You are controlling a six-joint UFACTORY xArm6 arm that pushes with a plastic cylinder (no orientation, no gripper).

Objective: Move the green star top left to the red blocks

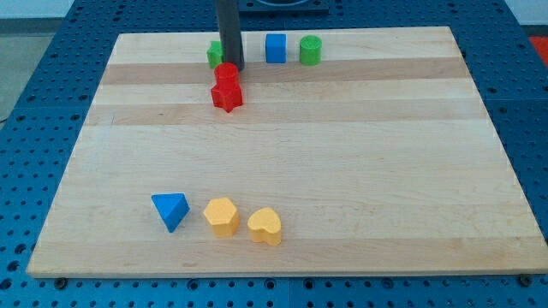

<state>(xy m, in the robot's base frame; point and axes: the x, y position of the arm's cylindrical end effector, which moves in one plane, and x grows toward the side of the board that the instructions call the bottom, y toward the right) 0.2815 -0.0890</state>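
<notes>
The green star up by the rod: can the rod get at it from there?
Probably yes: my tip sits right beside the green star, nothing between them. The rod hides part of it.

my tip (232,67) between green star (213,56) and red blocks (227,88).

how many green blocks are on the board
2. One green block sits at the view's top, mostly hidden behind the rod, just above and left of the red blocks; its shape is unclear. A green cylinder stands right of the blue cube.
</notes>
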